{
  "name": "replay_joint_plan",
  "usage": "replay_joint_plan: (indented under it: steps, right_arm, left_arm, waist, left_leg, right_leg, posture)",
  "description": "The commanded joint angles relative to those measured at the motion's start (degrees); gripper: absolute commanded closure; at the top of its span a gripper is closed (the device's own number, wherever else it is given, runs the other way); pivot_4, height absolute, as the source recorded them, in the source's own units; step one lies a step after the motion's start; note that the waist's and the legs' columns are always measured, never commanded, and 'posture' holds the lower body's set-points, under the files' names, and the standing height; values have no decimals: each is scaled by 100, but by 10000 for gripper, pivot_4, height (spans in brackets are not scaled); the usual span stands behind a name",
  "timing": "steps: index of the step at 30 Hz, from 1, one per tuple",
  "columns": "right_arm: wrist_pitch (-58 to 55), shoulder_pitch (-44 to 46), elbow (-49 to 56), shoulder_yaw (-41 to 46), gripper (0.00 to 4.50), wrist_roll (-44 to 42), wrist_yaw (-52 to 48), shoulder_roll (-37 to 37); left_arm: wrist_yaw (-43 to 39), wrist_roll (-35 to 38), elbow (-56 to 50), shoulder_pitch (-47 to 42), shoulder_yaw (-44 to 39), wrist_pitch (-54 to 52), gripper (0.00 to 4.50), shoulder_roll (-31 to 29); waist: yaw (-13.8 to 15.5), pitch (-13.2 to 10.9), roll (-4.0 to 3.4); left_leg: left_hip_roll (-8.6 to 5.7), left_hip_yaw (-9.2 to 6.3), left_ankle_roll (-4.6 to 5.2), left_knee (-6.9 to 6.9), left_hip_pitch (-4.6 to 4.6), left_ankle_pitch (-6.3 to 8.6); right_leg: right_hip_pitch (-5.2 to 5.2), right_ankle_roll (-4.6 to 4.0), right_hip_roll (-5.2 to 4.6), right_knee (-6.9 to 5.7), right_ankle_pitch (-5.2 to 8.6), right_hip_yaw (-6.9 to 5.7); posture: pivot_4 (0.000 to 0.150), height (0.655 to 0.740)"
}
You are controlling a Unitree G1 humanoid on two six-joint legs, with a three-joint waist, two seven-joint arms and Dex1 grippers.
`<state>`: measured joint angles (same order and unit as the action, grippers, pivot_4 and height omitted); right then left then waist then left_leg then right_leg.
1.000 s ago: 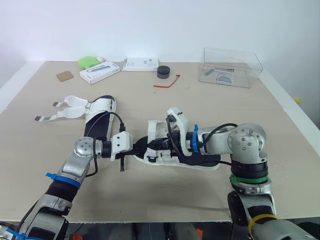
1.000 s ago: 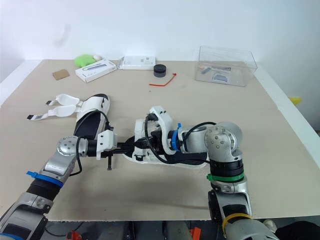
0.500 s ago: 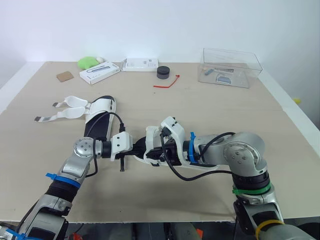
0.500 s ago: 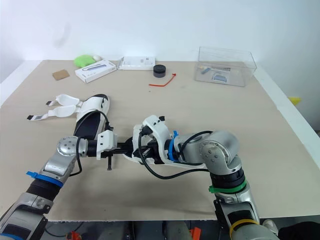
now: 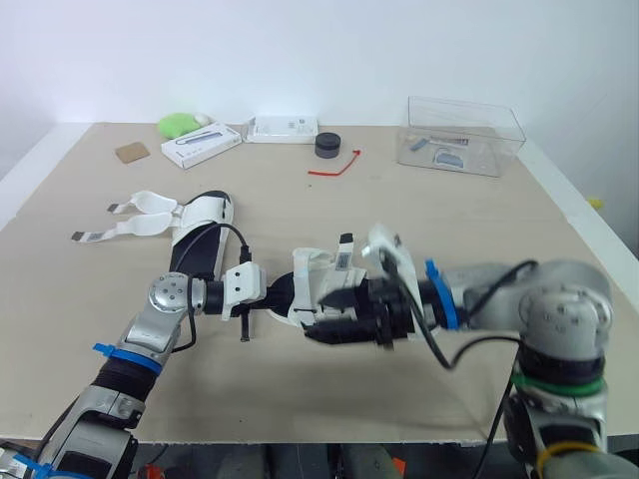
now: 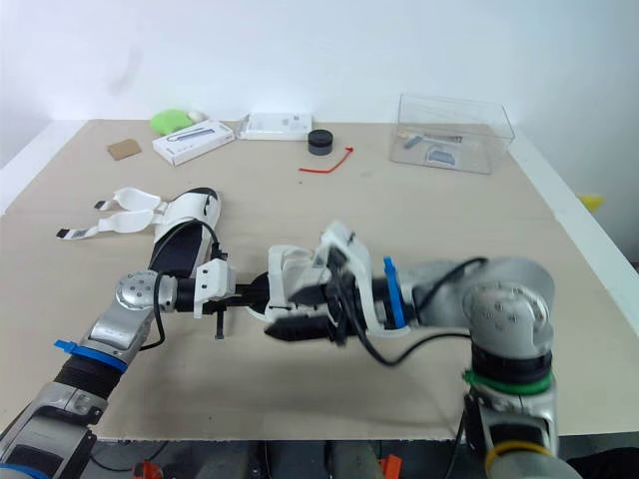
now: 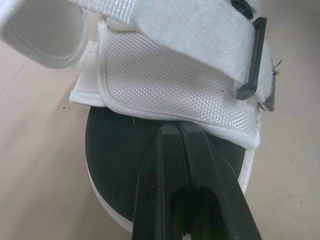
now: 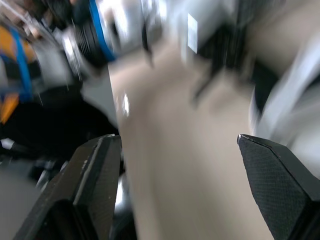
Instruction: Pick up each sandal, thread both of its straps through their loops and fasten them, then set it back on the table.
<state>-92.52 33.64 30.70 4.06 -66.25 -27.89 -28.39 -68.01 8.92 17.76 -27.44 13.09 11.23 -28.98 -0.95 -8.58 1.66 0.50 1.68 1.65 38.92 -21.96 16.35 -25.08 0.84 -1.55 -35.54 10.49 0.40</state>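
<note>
One sandal [image 5: 316,267], with white straps and a black insole [image 7: 115,131], lies near the table's front middle. My left gripper [image 5: 276,296] is shut, and its fingertips [image 7: 175,131] rest against the insole at the sandal's left end, below a fastened white strap with a black loop. My right gripper [image 5: 321,319] is open at the sandal's near side, fingers pointing left, and covers the sandal's right part. I cannot see anything held between its fingers [image 8: 95,185]. The second sandal [image 5: 197,235] lies to the left with both white straps [image 5: 135,216] spread loose.
Along the far edge are a clear plastic box [image 5: 461,135], two white boxes [image 5: 200,145] [image 5: 283,128], a black round puck [image 5: 326,146], a red tie [image 5: 334,165], a green object [image 5: 178,124] and a brown card [image 5: 130,153].
My right gripper has gone from shut over the sandal's straps to wide open, and its wrist has drawn back to the right. The left arm has held still.
</note>
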Motion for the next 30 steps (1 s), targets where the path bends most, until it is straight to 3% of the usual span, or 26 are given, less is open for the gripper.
replay_joint_plan:
  steps: [1, 13, 30]
  right_arm:
    - [297, -473, 159, -355, 4584, 374, 199, -62]
    - [1702, -170, -533, -1255, 4584, 1709, -10, -64]
    - [1670, -4, -896, -1434, 4584, 2021, -104, 506]
  left_arm:
    - [-56, -301, 312, 44, 212, -130, 45000, -35]
    - [4, -195, 287, -28, 88, -208, 45000, -31]
    - [47, -212, 112, 113, 25, -324, 45000, -62]
  waist:
    - [-16, 2, -19]
    - [-20, 1, -19]
    - [-30, 1, -18]
  left_leg:
    - [1, 4, 0, 0, -1, 0]
    - [12, 12, 10, 54, -1, -7]
    - [26, 15, 15, 54, 12, -11]
  right_leg:
    - [-2, 0, 0, 0, 0, 3]
    - [-1, 30, 32, -18, -2, -9]
    - [-11, 7, 40, -54, 3, 0]
  posture:
    - [1500, 7400]
    - [1500, 7400]
    - [1500, 7400]
